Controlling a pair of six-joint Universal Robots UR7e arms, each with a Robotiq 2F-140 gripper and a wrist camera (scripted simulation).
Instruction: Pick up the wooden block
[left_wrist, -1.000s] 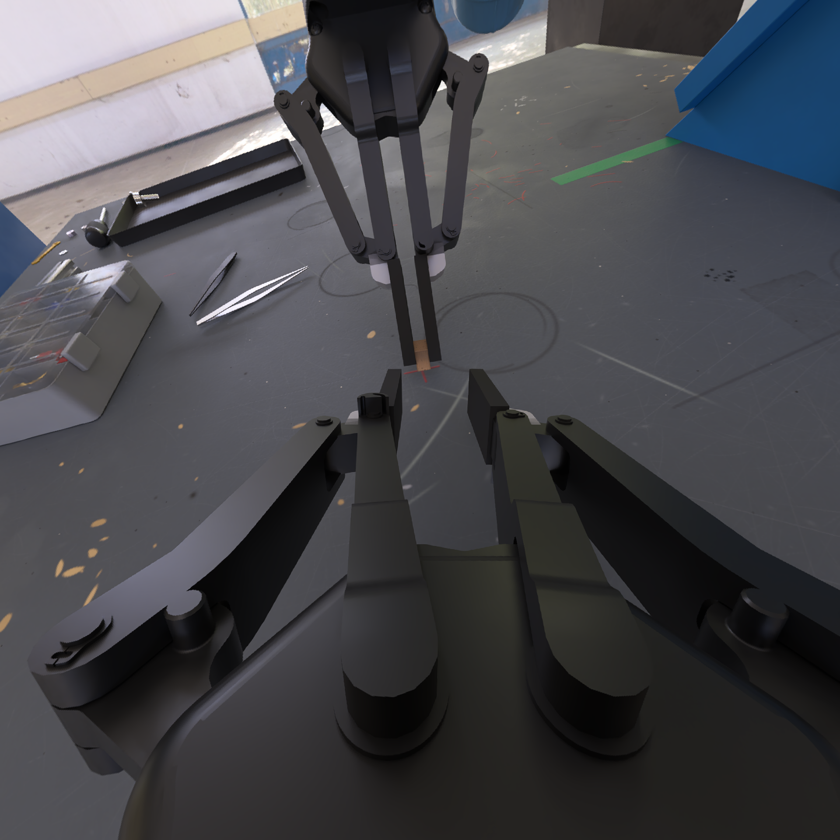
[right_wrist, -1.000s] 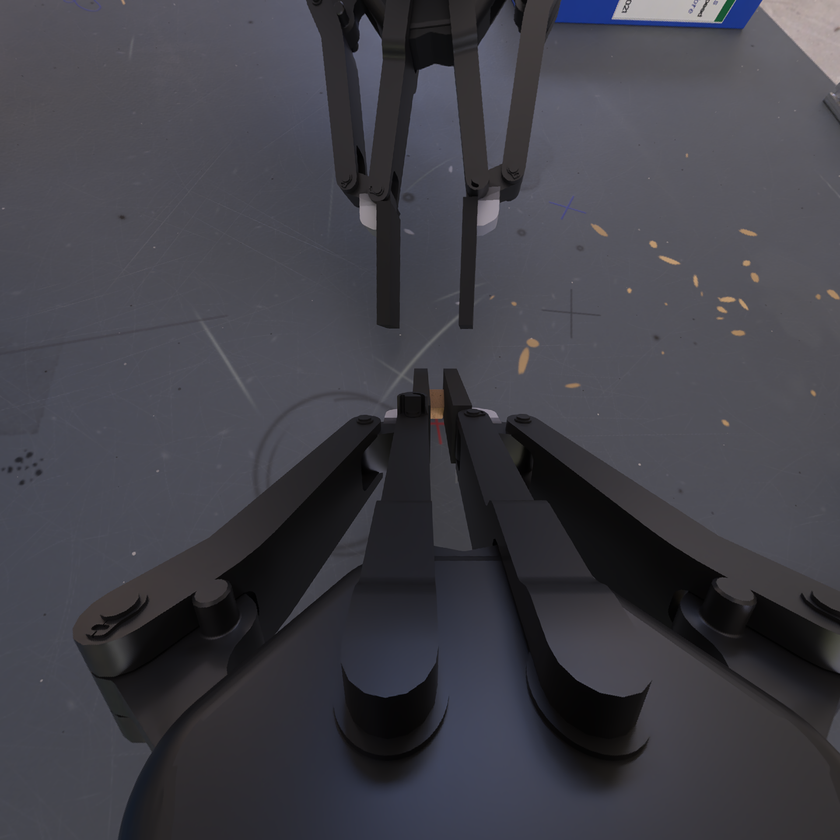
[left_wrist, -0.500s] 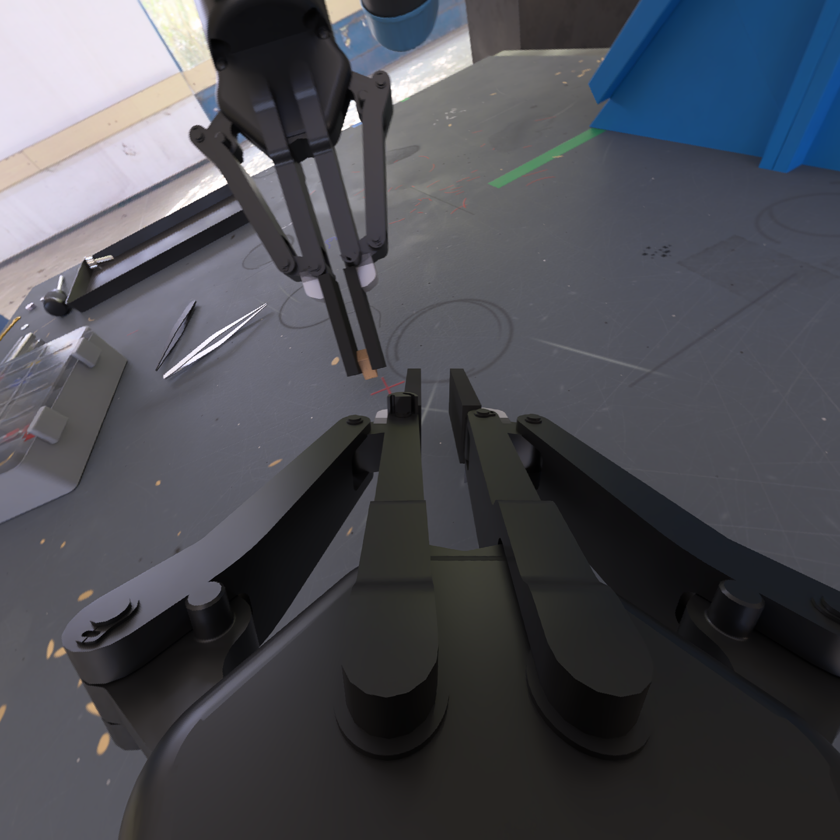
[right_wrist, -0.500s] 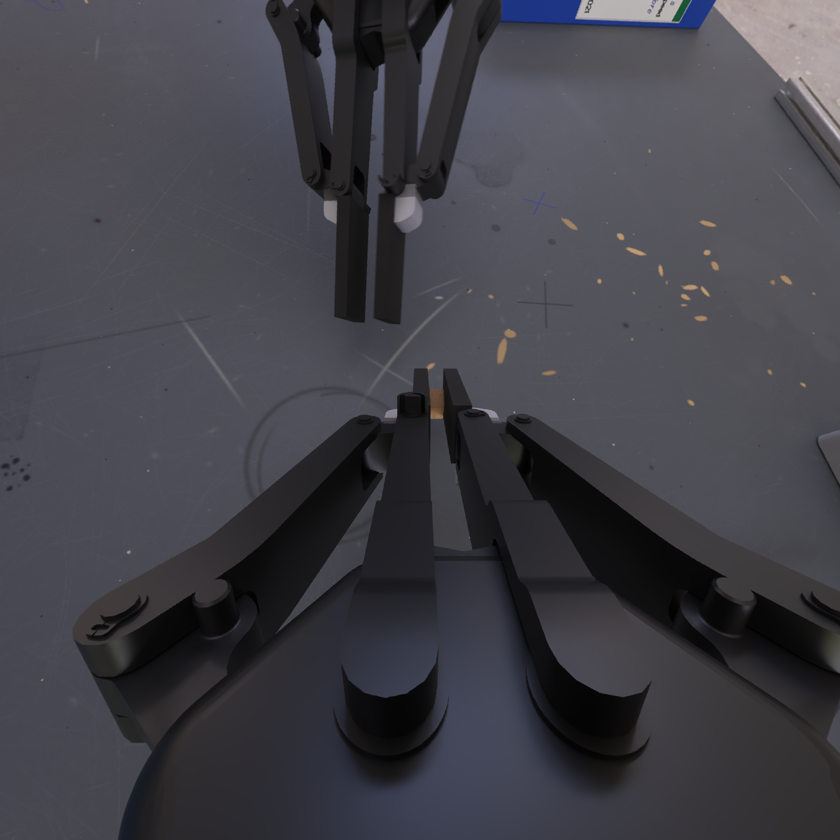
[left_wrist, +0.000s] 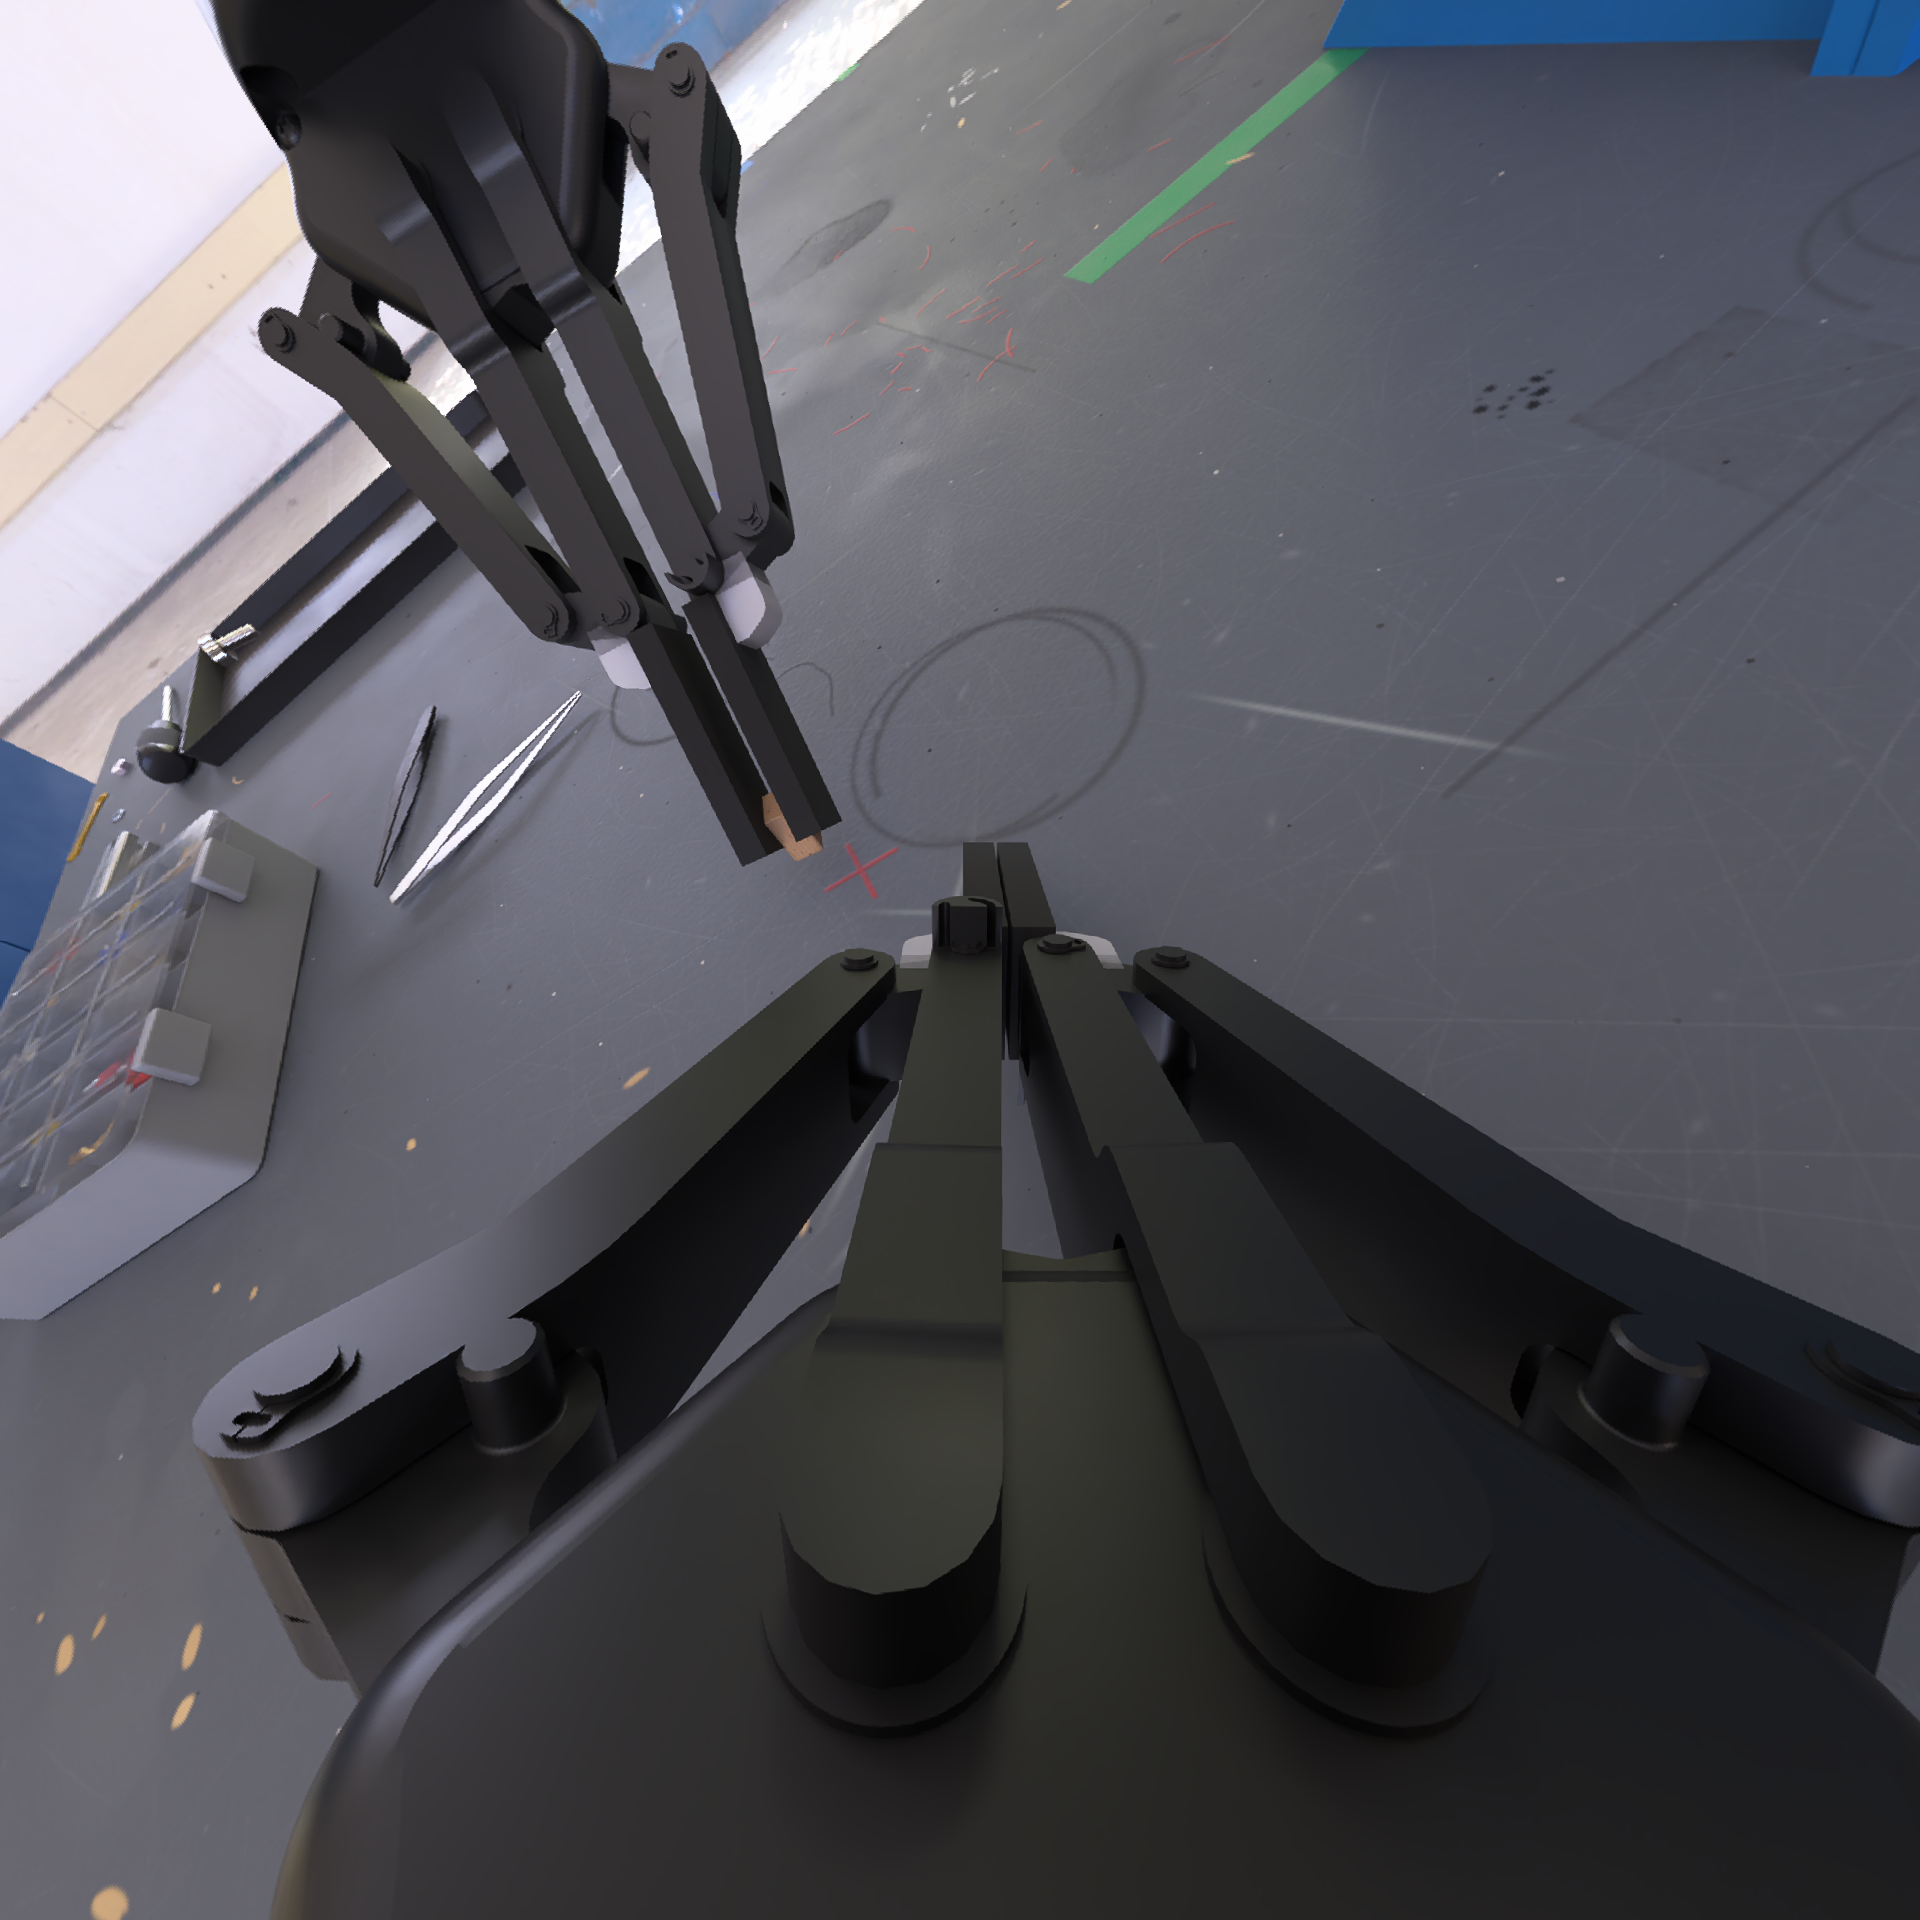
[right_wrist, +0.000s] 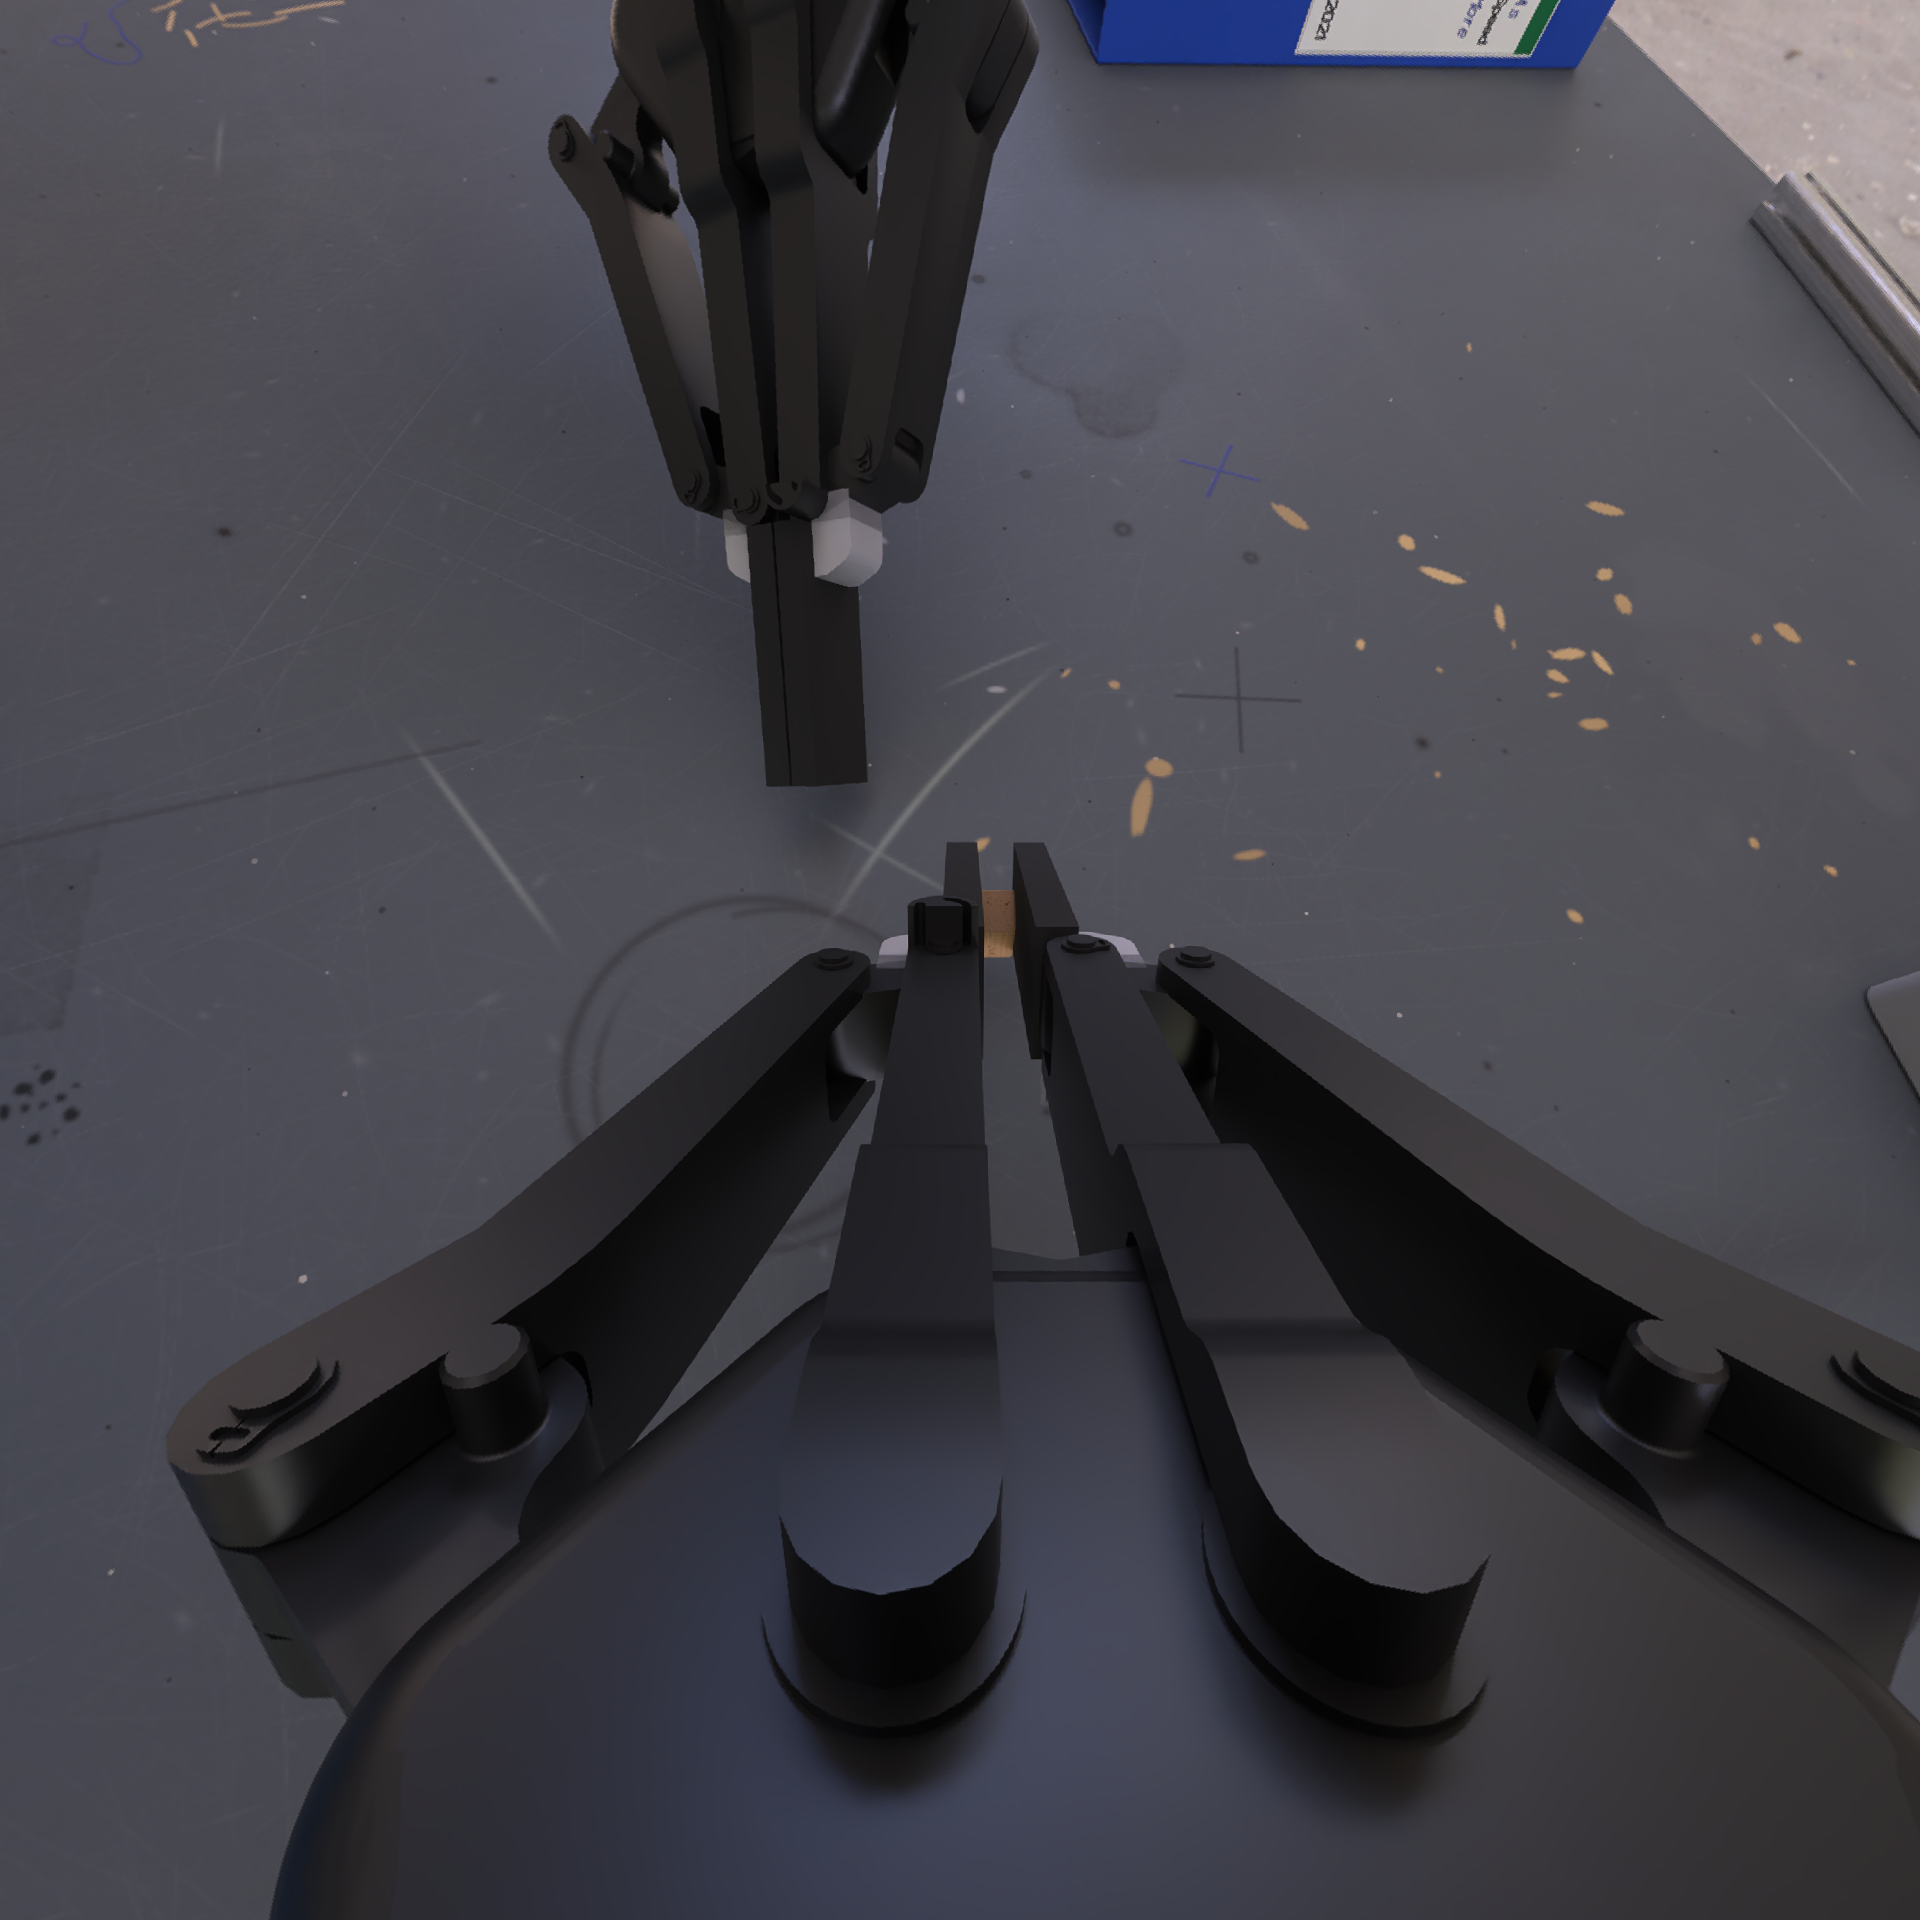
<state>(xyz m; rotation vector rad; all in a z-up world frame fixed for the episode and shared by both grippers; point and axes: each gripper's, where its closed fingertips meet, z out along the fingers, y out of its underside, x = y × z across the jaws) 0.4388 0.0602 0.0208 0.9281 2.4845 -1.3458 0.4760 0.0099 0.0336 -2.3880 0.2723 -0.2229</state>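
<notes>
The small wooden block (right_wrist: 998, 921) is clamped between the fingers of my right gripper (right_wrist: 995, 862), held above the grey table. In the left wrist view the block (left_wrist: 792, 834) shows at the tips of the right gripper (left_wrist: 784, 836), off the table near a red cross mark. My left gripper (left_wrist: 995, 864) is shut and empty, its fingers pressed together to the right of the block. In the right wrist view the left gripper (right_wrist: 816, 774) hangs ahead, tips closed.
A grey parts box (left_wrist: 135, 1049) lies at the left, with tweezers (left_wrist: 483, 800) and a black bar (left_wrist: 312, 644) beyond it. Blue boxes stand at the far right (left_wrist: 1621, 21) and ahead of the right wrist (right_wrist: 1340, 31). A green tape strip (left_wrist: 1195, 171) marks the table.
My left gripper has closed from open to fully shut. My right gripper has lifted the block off the table and drawn away leftward in the left wrist view.
</notes>
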